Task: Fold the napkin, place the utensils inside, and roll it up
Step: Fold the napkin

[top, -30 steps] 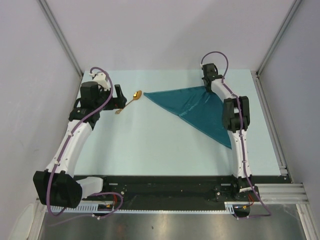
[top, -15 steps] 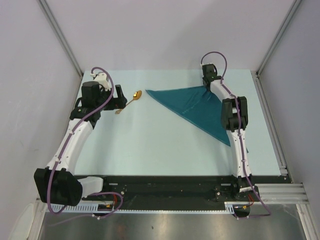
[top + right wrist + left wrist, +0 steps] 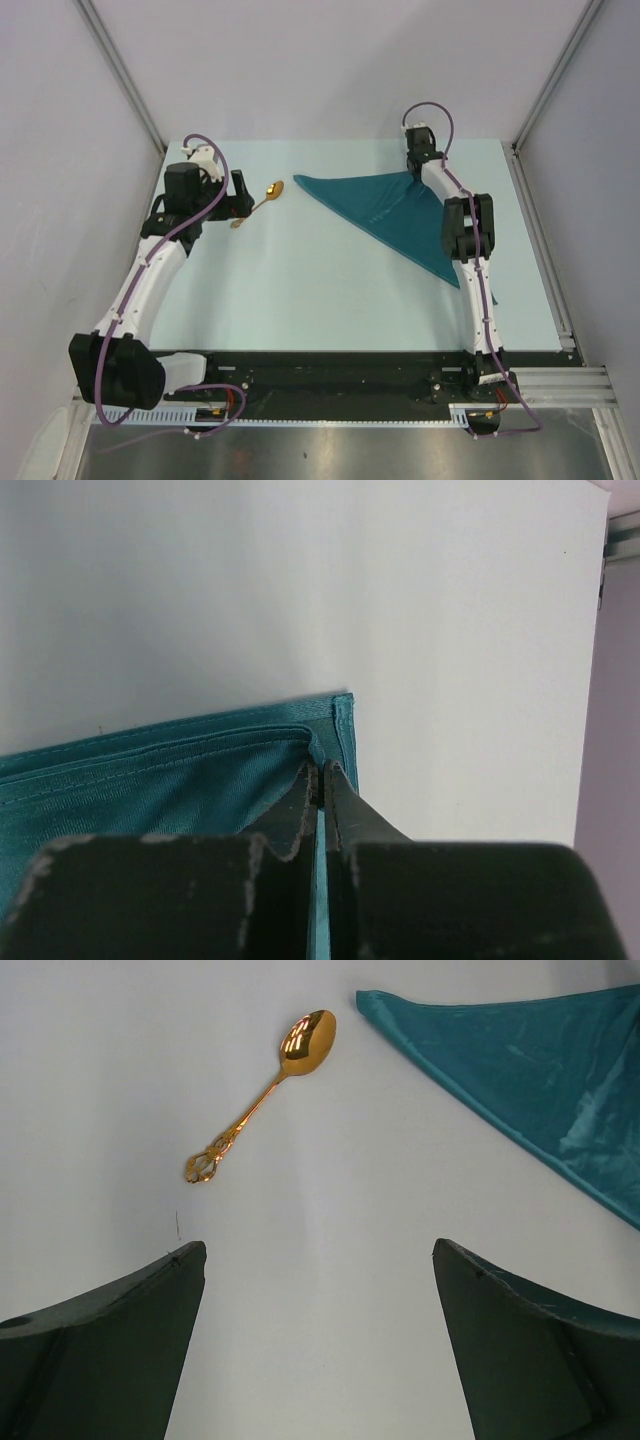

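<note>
Now right fingers (image 3: 292,815) pinch the napkin (image 3: 385,205) by its corner; left fingers (image 3: 110,1350) hang spread near the spoon (image 3: 305,1045).

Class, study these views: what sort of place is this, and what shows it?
Probably a robotics lab test cell: two robot arms mounted at a pale table, bare grey panels enclosing it, only a teal napkin and gold spoon laid out.

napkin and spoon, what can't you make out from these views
Napkin, top view: near corner hidden behind the right arm.
Napkin, left wrist view: cut off by the right edge.
Napkin, right wrist view: lower part hidden by the right pincer.
Spoon: top view too small for handle detail.
</note>
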